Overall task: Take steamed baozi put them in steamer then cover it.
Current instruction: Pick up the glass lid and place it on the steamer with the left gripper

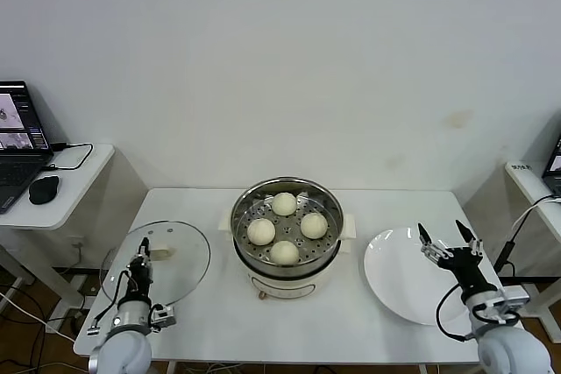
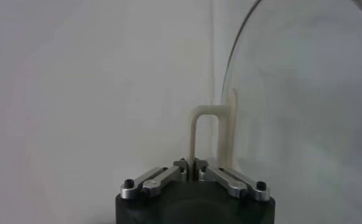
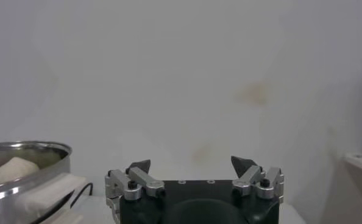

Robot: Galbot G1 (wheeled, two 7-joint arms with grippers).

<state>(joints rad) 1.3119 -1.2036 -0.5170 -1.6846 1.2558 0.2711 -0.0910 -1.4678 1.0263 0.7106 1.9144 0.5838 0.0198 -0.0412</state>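
The steamer (image 1: 238,216) stands mid-table on its cream base. Four baozi lie on its perforated tray: one at the back (image 1: 283,204), one left (image 1: 261,231), one right (image 1: 314,225), one front (image 1: 284,252). The glass cover (image 1: 180,256) is at the table's left. My left gripper (image 1: 143,256) is shut on its cream handle (image 2: 196,137); the glass (image 2: 303,91) shows beside it in the left wrist view. My right gripper (image 1: 450,247) is open and empty over the white plate (image 1: 399,282). Its wrist view shows the open gripper (image 3: 193,163), the steamer rim (image 3: 28,149) and one baozi (image 3: 13,169).
A side table at the left holds a laptop (image 1: 17,142), a mouse (image 1: 44,188) and cables. Another side table (image 1: 530,181) stands at the right. A white wall runs behind the table.
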